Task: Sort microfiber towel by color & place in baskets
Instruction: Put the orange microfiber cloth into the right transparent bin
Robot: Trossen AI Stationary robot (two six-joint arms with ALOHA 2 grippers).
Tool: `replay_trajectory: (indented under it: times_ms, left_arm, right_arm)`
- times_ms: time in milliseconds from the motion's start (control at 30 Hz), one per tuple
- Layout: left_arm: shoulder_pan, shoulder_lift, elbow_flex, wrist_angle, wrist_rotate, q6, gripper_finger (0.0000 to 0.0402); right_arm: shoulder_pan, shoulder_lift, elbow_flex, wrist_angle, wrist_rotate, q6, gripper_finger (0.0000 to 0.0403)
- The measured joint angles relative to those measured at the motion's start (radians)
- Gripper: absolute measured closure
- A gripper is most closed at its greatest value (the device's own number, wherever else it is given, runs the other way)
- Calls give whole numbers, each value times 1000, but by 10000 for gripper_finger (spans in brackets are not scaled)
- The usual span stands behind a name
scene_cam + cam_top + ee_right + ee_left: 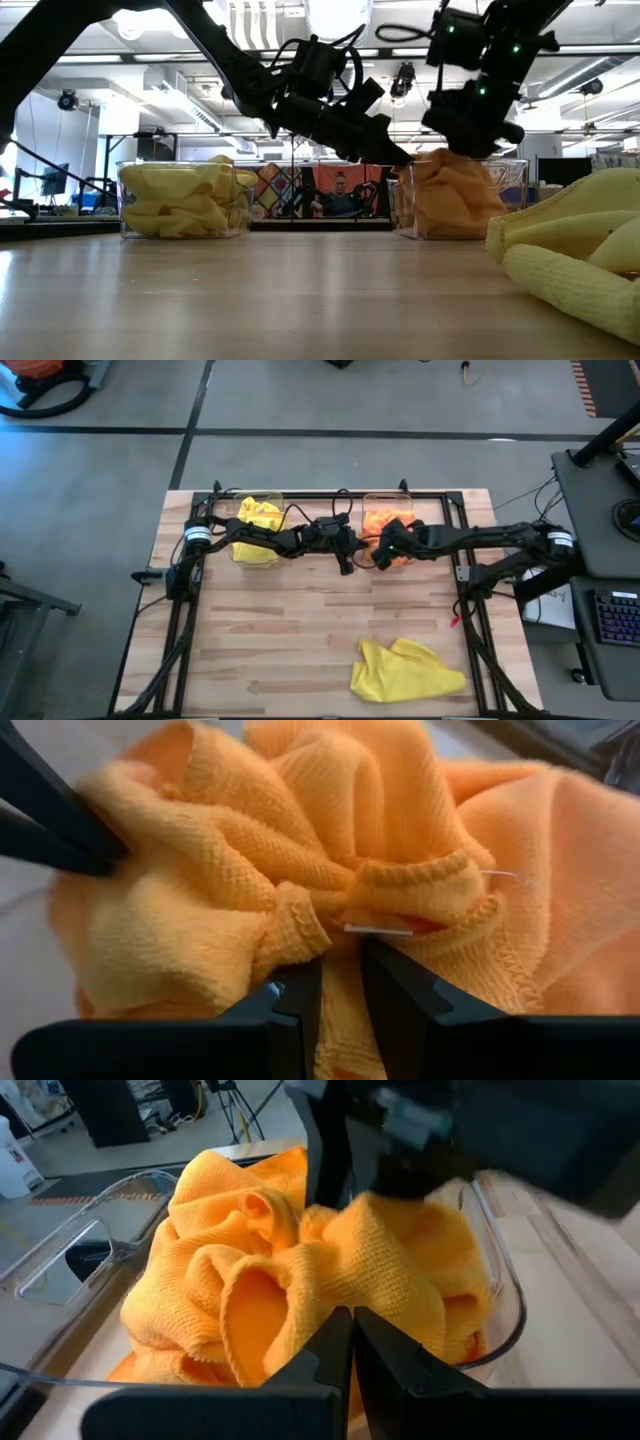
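Orange towels point(385, 520) are heaped in the right clear basket point(512, 190) at the table's far side. Yellow towels point(258, 518) fill the left basket point(128, 200). One yellow towel point(405, 668) lies crumpled on the table near the front right. My right gripper point(340, 982) reaches into the orange heap from above and is shut on a towel. My left gripper point(352, 1325) stretches across from the left; it is shut, with its tips at the left side of the orange heap point(403, 157). My left gripper touches the side of the orange heap point(125, 855) with its shut fingertips, coming at a slant from the table's left. No cloth shows between its fingers. My right gripper pinches a bunched fold with a hemmed edge point(345, 920) on top of the orange heap between its two fingers, which point down from above. The towel rests on the heap in the basket.
The two baskets stand side by side along the far edge inside a black frame point(470, 575). The table's middle is bare wood point(290, 630). Both arms cross the far half of the table, close to each other at the right basket.
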Motion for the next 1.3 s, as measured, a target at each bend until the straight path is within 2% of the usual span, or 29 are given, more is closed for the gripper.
replay_trajectory:
  times_ms: [467,933,1133,1300]
  left_arm:
    - [0,-83,-9,-57,4,-80,402]
    - [2,-271,-139,-56,5,-55,402]
    - [0,-408,-225,-48,5,-68,402]
    - [-1,-559,-329,-46,6,-66,402]
  right_arm:
    - [-49,40,-21,3,-49,-22,333]
    - [-62,50,-27,20,-69,-38,333]
    - [-62,-17,-26,17,-70,-44,327]
    - [-62,-66,-12,-18,-76,-4,285]
